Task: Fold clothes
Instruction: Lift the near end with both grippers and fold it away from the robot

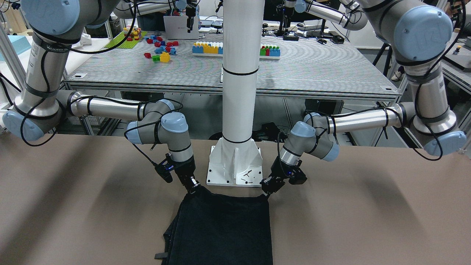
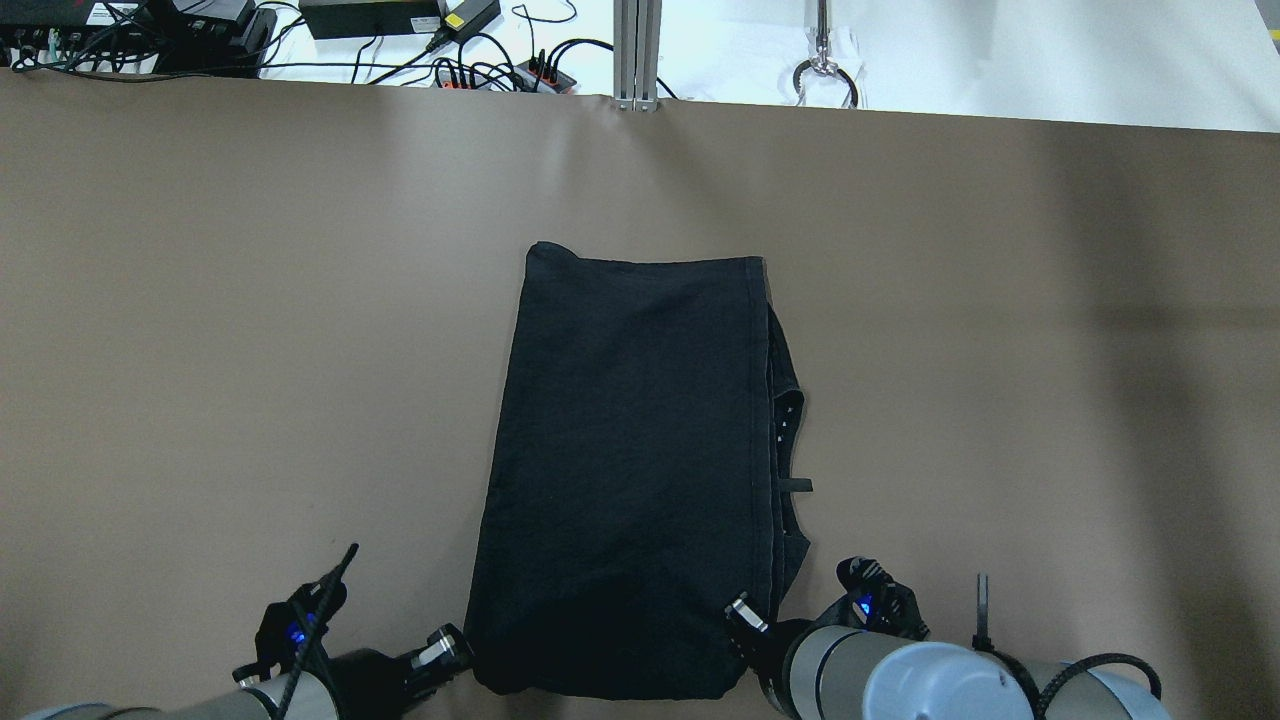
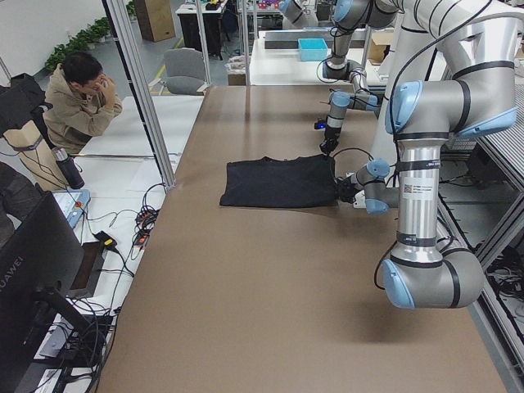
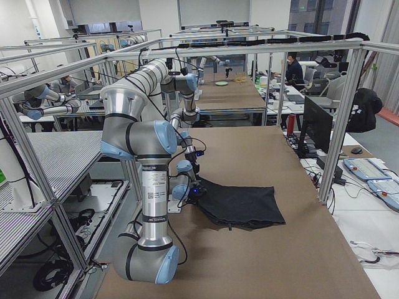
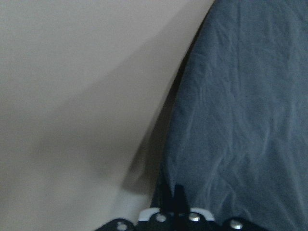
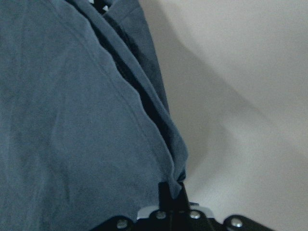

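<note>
The clothes (image 2: 630, 450) are one black garment, its near end held up off the table by both my grippers, laid out as a long folded rectangle in the middle of the brown table (image 2: 200, 350), with layered edges and a small strap sticking out on its right side. It also shows in the front view (image 1: 224, 228). My left gripper (image 2: 455, 645) is shut on the garment's near left corner; in the left wrist view the closed fingertips (image 5: 173, 192) pinch the cloth edge (image 5: 240, 120). My right gripper (image 2: 745, 615) is shut on the near right corner; in the right wrist view the fingertips (image 6: 172, 190) meet the cloth (image 6: 72, 120).
The white pole's base plate (image 1: 235, 167) stands on the table just behind the garment's near edge, between the two grippers. Cables and power supplies (image 2: 400, 30) lie beyond the table's far edge. A seated person (image 3: 78, 102) is off the table's far side.
</note>
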You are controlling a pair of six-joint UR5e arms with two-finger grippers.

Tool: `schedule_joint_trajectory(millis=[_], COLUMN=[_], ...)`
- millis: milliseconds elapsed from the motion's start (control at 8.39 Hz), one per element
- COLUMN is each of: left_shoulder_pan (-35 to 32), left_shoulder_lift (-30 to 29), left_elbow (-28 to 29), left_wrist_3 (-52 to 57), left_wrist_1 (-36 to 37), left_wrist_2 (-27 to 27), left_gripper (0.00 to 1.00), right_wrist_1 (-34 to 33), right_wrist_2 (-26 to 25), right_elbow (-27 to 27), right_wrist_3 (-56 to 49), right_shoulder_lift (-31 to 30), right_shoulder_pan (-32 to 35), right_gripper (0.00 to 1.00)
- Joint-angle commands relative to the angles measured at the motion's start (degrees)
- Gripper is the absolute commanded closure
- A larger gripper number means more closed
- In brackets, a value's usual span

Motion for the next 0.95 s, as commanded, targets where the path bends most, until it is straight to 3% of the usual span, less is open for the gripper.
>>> schedule_joint_trajectory(millis=[0,119,358,715,835], left_shoulder_pan=[-16.87,-23.66,-33.17,-40.58,-42.43], left_shoulder_lift=[-4.07,-9.68,-19.53,-32.02,-36.06], left_elbow=[-0.83,1.71,9.77,29.88,37.86], left_wrist_3=[0.84,2.68,5.06,8.84,9.11], left_wrist_1=[5.22,9.69,14.82,14.13,10.91], left_wrist_2=[-16.11,-21.67,-27.33,-29.55,-29.98], left_gripper=[1.00,1.00,1.00,1.00,1.00], right_wrist_1=[-0.23,-0.58,-0.50,-0.06,-0.06], right_wrist_2=[5.12,8.55,13.58,15.43,17.27], right_elbow=[0.30,-3.62,-14.60,-28.31,-32.62], right_wrist_3=[-1.25,-1.35,-8.24,-13.63,-16.26], right_shoulder_lift=[1.79,6.59,14.51,23.04,25.68], right_shoulder_pan=[9.63,16.37,24.06,29.43,31.80], right_gripper=[1.00,1.00,1.00,1.00,1.00])
